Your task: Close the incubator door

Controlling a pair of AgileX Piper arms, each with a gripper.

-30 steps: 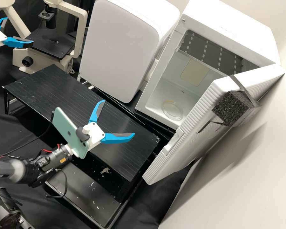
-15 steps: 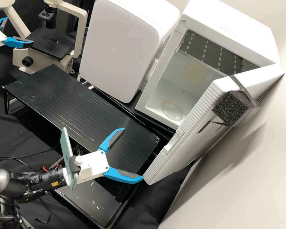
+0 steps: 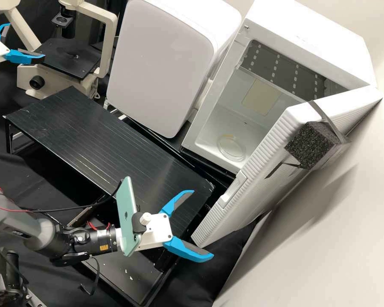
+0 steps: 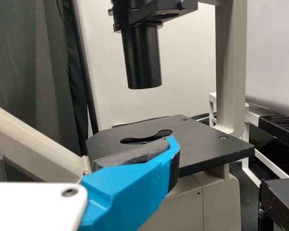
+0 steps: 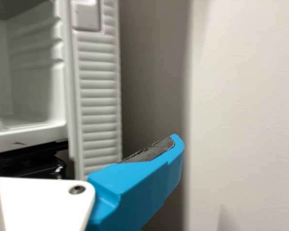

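The white incubator (image 3: 315, 38) stands at the back right with its ribbed door (image 3: 266, 160) swung wide, a black foam block (image 3: 307, 147) strapped to it. My right gripper (image 3: 203, 224) is open beside the door's lower free corner; whether they touch I cannot tell. In the right wrist view, one blue finger of the right gripper (image 5: 84, 144) crosses in front of the foot of the door's ribbed edge (image 5: 100, 91), with the incubator's pale interior (image 5: 31, 77) beside it. My left gripper (image 3: 26, 40), open and empty, is by the microscope; the left wrist view has the left gripper (image 4: 82, 149) against its stage.
A closed white appliance (image 3: 158, 64) stands beside the incubator. The black raised platform (image 3: 89, 136) lies in front of both. A microscope (image 3: 68, 55) is at the back left. The pale wall (image 3: 320, 238) runs close behind the open door. A round clear dish (image 3: 231, 147) lies inside the incubator.
My right gripper has gone from above the platform toward the bench's near side, then rightward to the door's lower corner, its fingers still apart. The door and the left arm have kept still.
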